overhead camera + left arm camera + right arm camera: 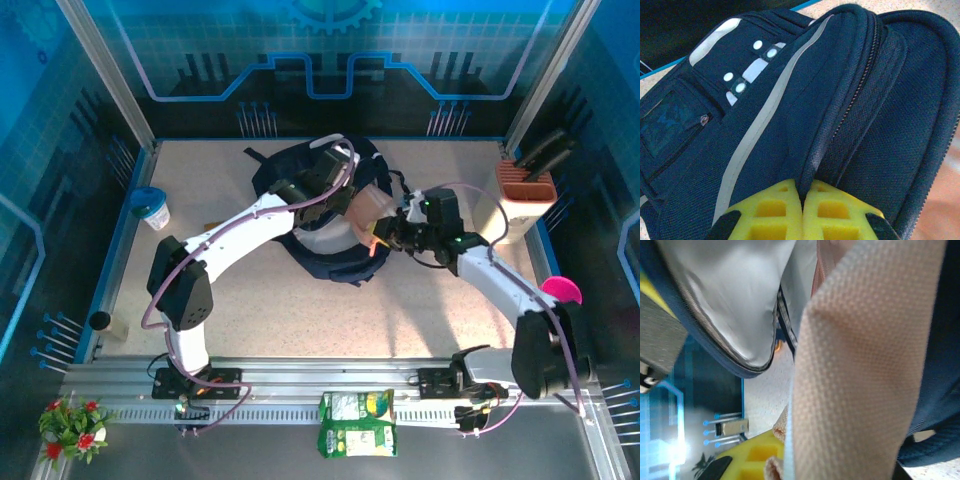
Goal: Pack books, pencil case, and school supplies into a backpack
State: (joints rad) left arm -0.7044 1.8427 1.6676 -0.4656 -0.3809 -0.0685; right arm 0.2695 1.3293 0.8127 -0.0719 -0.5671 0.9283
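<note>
1. Pinches a fold of the backpack (765, 125) rim in the left gripper (802, 202), fingers pressed together on it, lifting the mouth mid-table.
2. Clamps the peach pencil case (860, 365) in the right gripper (385, 238), jaws nearly shut.
3. Points the case's long axis leftward at the opening, just beside the silver lining (740, 300); right arm nearer, reaching low across.
</note>
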